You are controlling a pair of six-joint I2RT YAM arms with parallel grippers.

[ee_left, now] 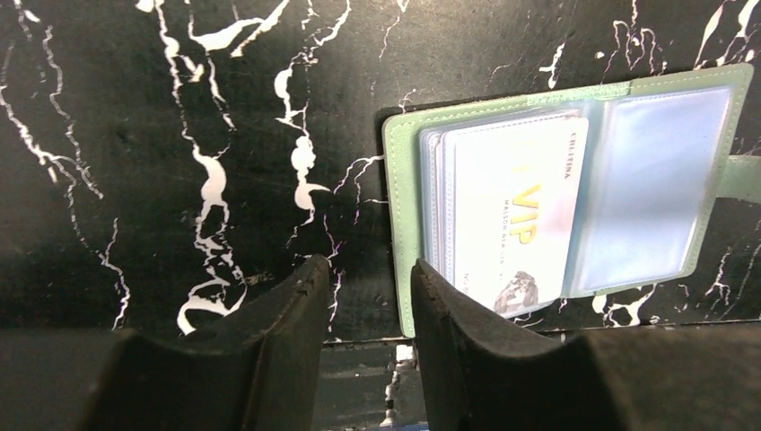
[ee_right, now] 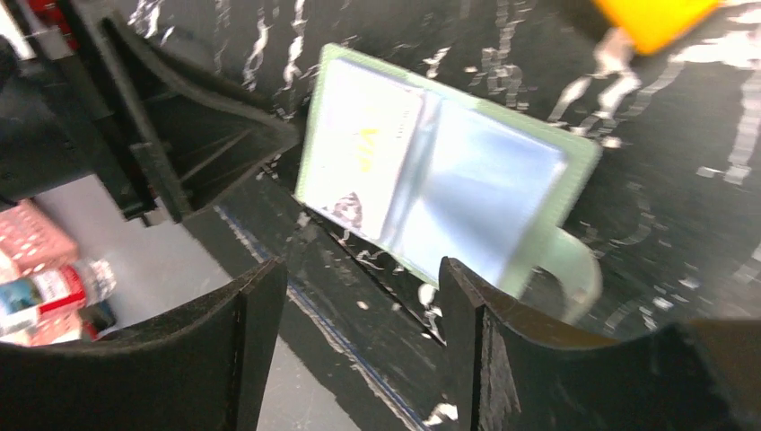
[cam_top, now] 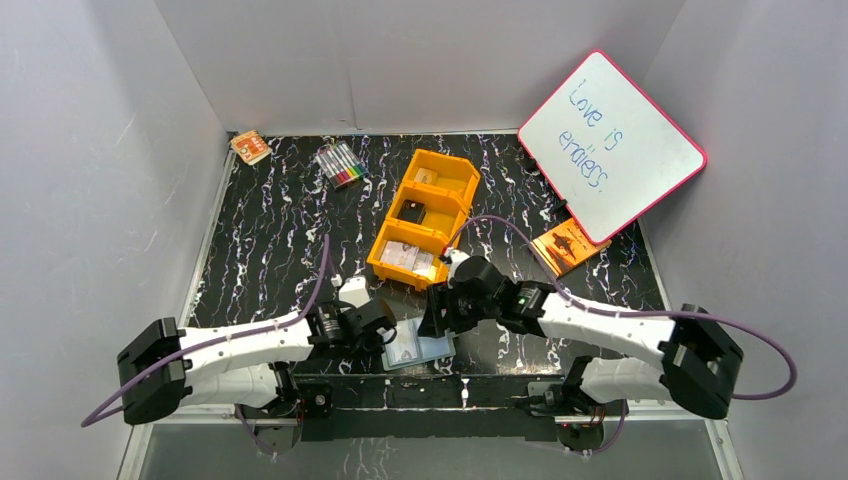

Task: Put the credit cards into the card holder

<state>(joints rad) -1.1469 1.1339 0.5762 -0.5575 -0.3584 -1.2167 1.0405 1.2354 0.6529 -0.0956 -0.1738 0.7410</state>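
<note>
**Both grippers open over the spread card holder**

My left gripper point(ee_left: 368, 269) has its jaws a narrow gap apart, with nothing between them. It hangs low over the black marbled worktop point(ee_left: 179, 135). The card holder point(ee_left: 404, 224) starts just beside its right finger and runs off toward 2 o'clock. I cannot tell whether that finger touches the green edge.

My right gripper point(ee_right: 361, 269) stands much wider open and is also empty. In its wrist view the holder lies at 12 to 1 o'clock, with its snap tab pointing toward the gripper.

The holder lies opened flat, pale blue-grey side up, at the 6 o'clock edge of the worktop and between my two grippers. A whitish credit card point(ee_left: 520, 206) with gold "VIP" print lies on the holder's stack of clear pockets. Whether it is fully inside a sleeve I cannot tell.

At 12 o'clock from the holder sits the orange tray point(cam_top: 395, 272). More pale cards point(cam_top: 410, 258) lie in its nearest compartment.

Farther out, a pack of markers point(cam_top: 340, 163) lies at 11 o'clock. A pink-framed whiteboard point(cam_top: 612, 145) leans at 1 o'clock.
</note>
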